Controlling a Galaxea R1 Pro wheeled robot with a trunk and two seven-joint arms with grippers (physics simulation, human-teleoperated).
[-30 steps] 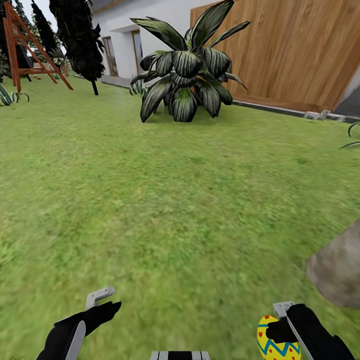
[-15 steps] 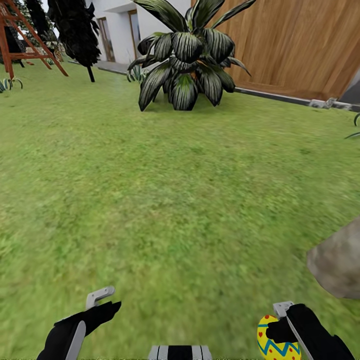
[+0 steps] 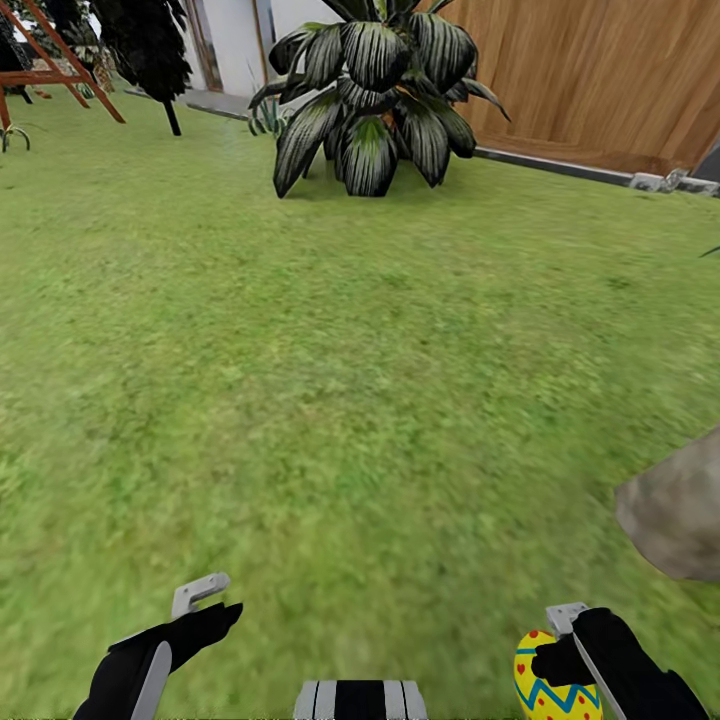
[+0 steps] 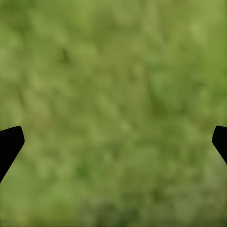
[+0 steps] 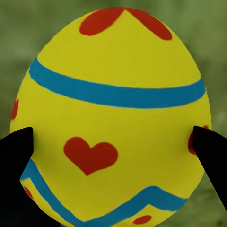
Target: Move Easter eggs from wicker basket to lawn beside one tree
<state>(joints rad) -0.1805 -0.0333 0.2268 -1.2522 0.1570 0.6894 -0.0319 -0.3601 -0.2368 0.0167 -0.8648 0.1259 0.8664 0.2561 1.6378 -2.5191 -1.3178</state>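
right gripper (image 3: 560,650) clenched on one easter egg (image 3: 545,680), low at the right of the head view. right wrist view confirms: egg (image 5: 111,123) pinned between the two dark fingertips (image 5: 19,156), one on each flank, yellow shell with blue bands and red hearts, upright in the grip. left gripper (image 3: 200,610) carries nothing; its wrist view shows the fingertips (image 4: 9,144) set wide apart with bare grass between, so released and spread.

change over the last second: the whole head view slides. the broad-leaved striped plant (image 3: 375,90) and the wood-panelled garage wall (image 3: 600,80) climb toward the top edge, the red wooden frame (image 3: 50,65) drifts up and left, more lawn (image 3: 350,350) fills the middle. both grippers and the egg keep their place in the view. reads as camera motion, the robot rolling forward or tipping its head down, not things moving.

grey-brown mottled mass (image 3: 675,520) at the right edge, just beyond the right gripper, holds nearly the same spot throughout. likely the foot of a tree trunk, though too little shows to be sure.

meaning for the task: egg is out of the basket and in transit, grip looks secure. if that mass is the tree, the drop spot is near; next move would call for lowering the right arm to the grass beside it and opening. the other two eggs: whereabouts cannot be told from here.
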